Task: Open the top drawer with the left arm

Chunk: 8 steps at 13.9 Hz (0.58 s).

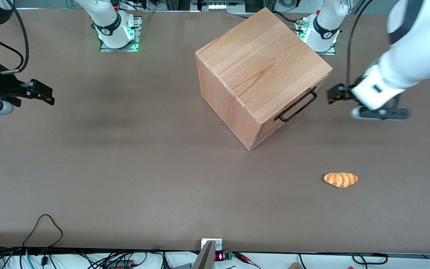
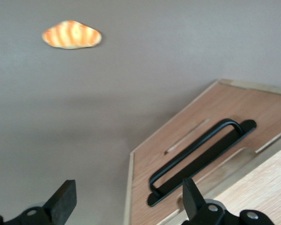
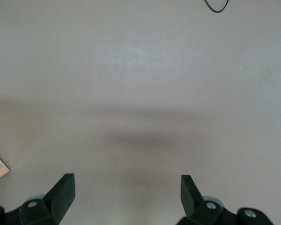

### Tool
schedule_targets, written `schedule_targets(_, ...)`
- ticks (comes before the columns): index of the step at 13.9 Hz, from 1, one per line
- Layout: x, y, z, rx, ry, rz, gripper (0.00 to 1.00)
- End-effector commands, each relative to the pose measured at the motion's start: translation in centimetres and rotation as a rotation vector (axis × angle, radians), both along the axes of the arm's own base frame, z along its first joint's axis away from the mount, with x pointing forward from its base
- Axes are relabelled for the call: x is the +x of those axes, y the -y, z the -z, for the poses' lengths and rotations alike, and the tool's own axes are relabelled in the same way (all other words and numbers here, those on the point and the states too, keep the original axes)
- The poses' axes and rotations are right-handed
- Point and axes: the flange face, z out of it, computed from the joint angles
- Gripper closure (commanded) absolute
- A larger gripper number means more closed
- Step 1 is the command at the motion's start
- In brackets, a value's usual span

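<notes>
The beech-wood cube cabinet (image 1: 263,67) stands on the brown table, turned at an angle. Its top drawer front (image 2: 187,136) sits flush in the cabinet and carries a thin black wire bar handle (image 1: 298,106), which also shows in the left wrist view (image 2: 201,157). The white left arm (image 1: 405,63) reaches in from the working arm's end. Its black gripper (image 1: 332,94) hovers in front of the drawer, a short way off the handle and touching nothing. In the left wrist view the gripper (image 2: 129,194) is open and empty, with one fingertip (image 2: 192,197) over the drawer front near the handle's end.
An orange striped bread roll (image 1: 341,179) lies on the table nearer the front camera than the gripper; it also shows in the left wrist view (image 2: 71,34). The arm bases (image 1: 323,30) stand at the table's edge farthest from the camera. Cables run along the near edge.
</notes>
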Motion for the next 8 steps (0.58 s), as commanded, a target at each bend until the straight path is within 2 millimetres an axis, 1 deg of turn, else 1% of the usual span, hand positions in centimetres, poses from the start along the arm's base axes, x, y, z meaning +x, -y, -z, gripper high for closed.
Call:
schedule_targets(1,-0.3,0.5,2.3,-0.074,-0.008,0.092,0.00)
schedule_targets(4,-0.6,0.6,5.7,-0.115,-0.015,0.192,0.00)
schedule_targets(6,-0.8,1.3,7.2,-0.132,-0.005,0.260,0.00)
schedule_targets(8,-1.0,1.6,8.1,-0.135,-0.009,0.282,0.00)
